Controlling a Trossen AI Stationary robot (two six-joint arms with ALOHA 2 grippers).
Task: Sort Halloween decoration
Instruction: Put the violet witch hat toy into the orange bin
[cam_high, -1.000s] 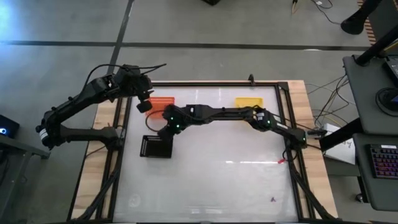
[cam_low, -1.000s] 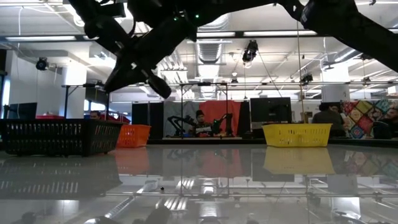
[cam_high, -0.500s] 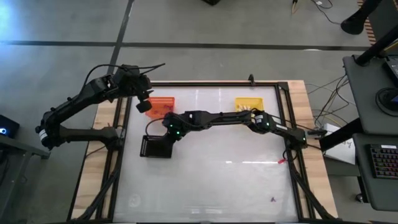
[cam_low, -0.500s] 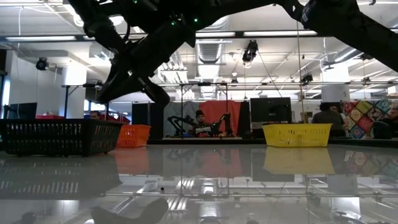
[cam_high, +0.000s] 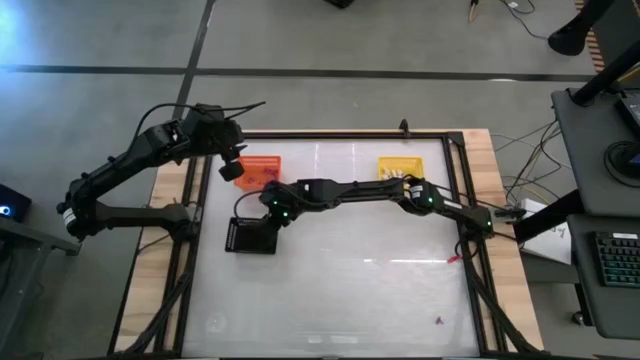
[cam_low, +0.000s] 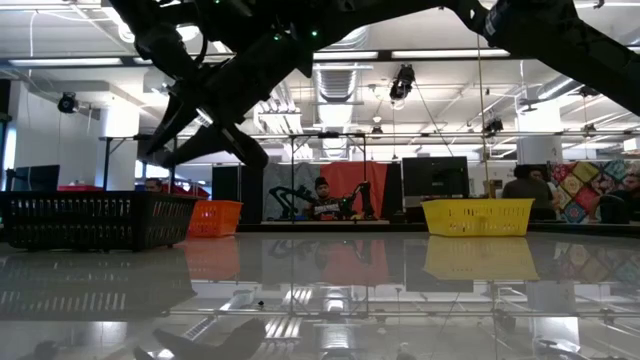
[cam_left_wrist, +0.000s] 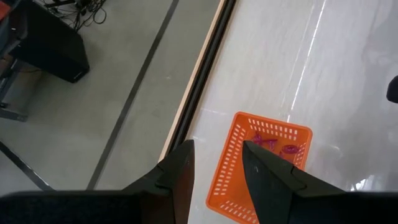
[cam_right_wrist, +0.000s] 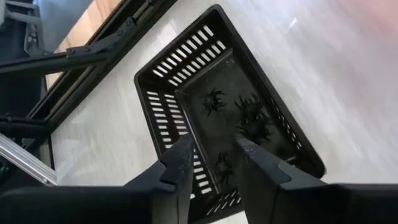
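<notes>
Several dark spider-like trinkets (cam_right_wrist: 252, 118) lie on the floor of the black basket (cam_right_wrist: 163, 87) near the table's left edge, at least 3 of them in the right wrist view, so part of the sorting looks done. The right gripper (cam_right_wrist: 211, 165) hangs directly above this basket, its 2 fingers (cam_right_wrist: 180, 168) standing apart with an empty gap between them and nothing visibly clamped; whether a spider is dropping from them cannot be made out. In the orange basket (cam_left_wrist: 227, 168), just behind the black one, a few reddish-pink pieces (cam_left_wrist: 277, 146) rest at the bottom. The left gripper (cam_left_wrist: 214, 171) waits above that orange basket, over the table's back-left corner, its fingers parted and empty. The yellow basket (cam_high: 398, 166) sits at the back toward the right; what it holds cannot be told from here. Work seems to remain: on the white table (cam_high: 340, 290) a small red item (cam_high: 453, 259) lies near the right edge and a tiny dark trinket (cam_high: 437, 321) lies toward the front right, both well apart from any basket, and both probably need collecting.
</notes>
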